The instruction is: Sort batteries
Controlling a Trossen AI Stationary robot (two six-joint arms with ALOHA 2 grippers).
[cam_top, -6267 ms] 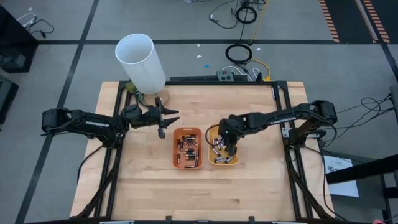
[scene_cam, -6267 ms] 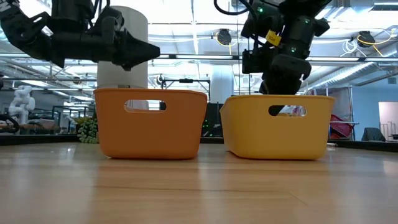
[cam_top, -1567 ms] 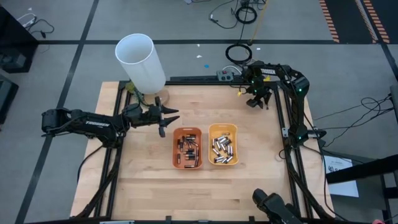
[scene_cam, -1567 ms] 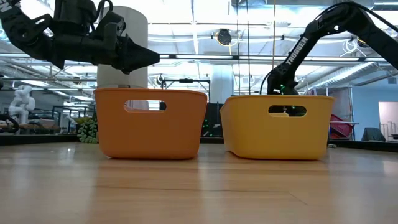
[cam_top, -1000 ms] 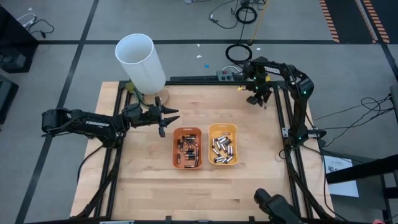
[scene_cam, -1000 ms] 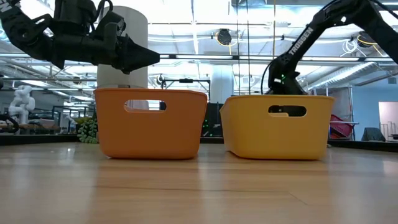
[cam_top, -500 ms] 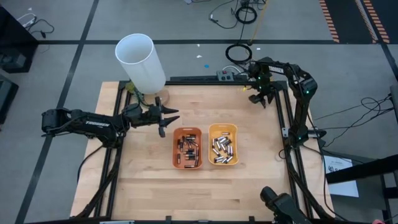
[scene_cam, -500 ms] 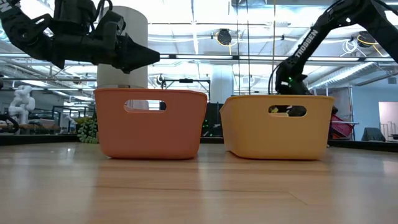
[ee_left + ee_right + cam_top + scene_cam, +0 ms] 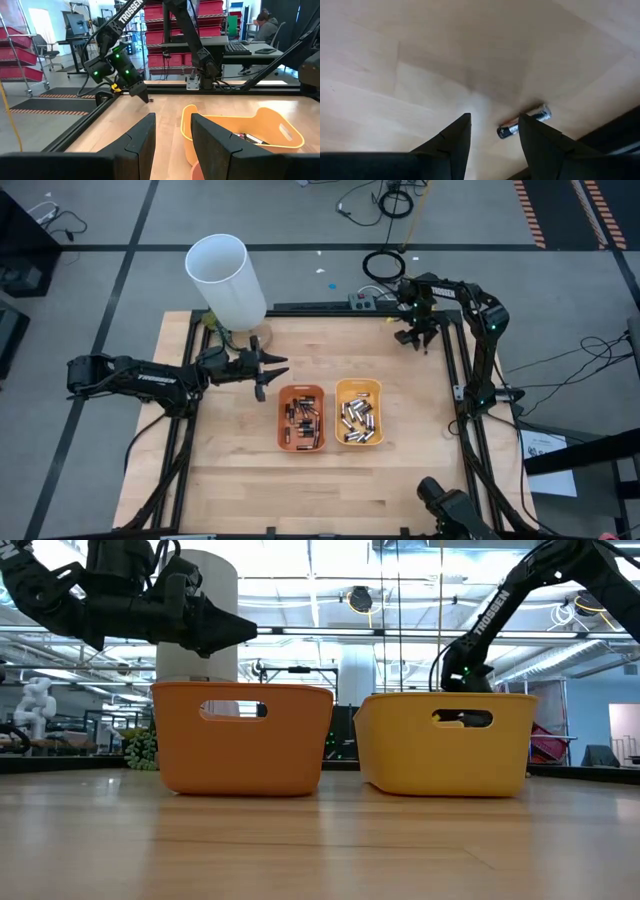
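Up above, we see the wooden table (image 9: 230,480) with a tall white tube (image 9: 226,280) at 11 o'clock. Near the middle sit an orange tray (image 9: 301,418) and a yellow tray (image 9: 358,412), side by side, with batteries (image 9: 356,418) inside. Our left gripper (image 9: 262,370) hangs at 11 o'clock from the orange tray, fingers apart, empty. Our right gripper (image 9: 412,338) is at 1 o'clock, fingers apart over one loose battery (image 9: 524,121) by the table edge.

Left tool (image 9: 172,132) parted, empty; yellow tray (image 9: 235,131) ahead, batteries (image 9: 247,137) inside.
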